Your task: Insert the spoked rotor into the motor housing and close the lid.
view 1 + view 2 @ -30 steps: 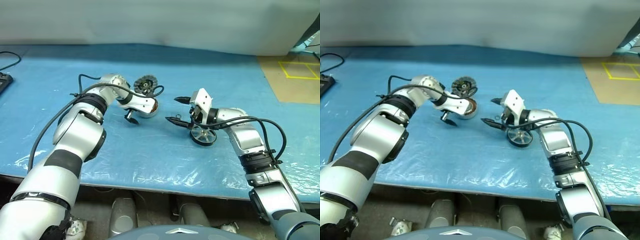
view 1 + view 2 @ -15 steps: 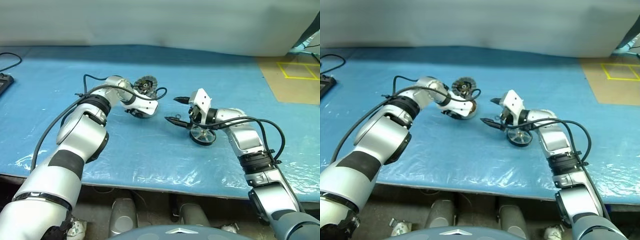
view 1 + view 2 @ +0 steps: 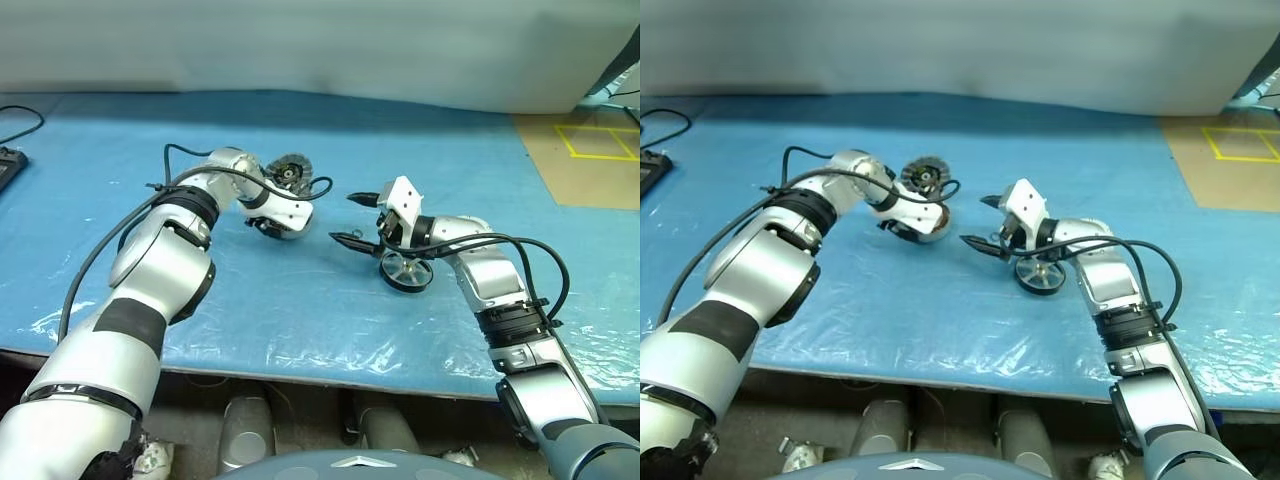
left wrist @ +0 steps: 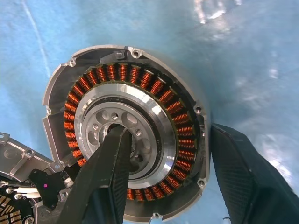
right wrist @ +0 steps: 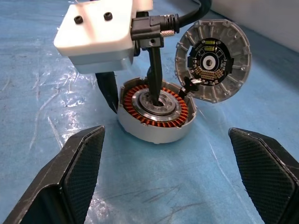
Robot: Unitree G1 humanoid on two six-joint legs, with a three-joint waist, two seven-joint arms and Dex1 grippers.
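The table is covered with a blue sheet overlaid by clear film.

Nearest the table's front edge, on the robot's right side, the spoked rotor rests on the sheet, tilted, directly under the right wrist. It shows a black outer rim, silver spokes and a silver hub.

The right pincer is held well above the sheet, beyond the rotor, and points across toward the left arm. Its two black fingers are spread wide with nothing between them. It is apart from the rotor and from the motor housing.

Farther in, near the table's middle, the motor housing sits on the sheet with its ring of copper windings and silver hub facing up. The left pincer comes down on it from above. One black finger is inside the hub's central bore; the other finger is outside the housing wall. The pincer pinches the housing across one side of its winding ring.

Farthest back, the lid stands on edge, touching the far side of the housing. Its open face shows a dark circular circuit board inside a silver ribbed rim. A dark link at its lower edge appears to join it to the housing.

A black cable lies at the table's far left edge.
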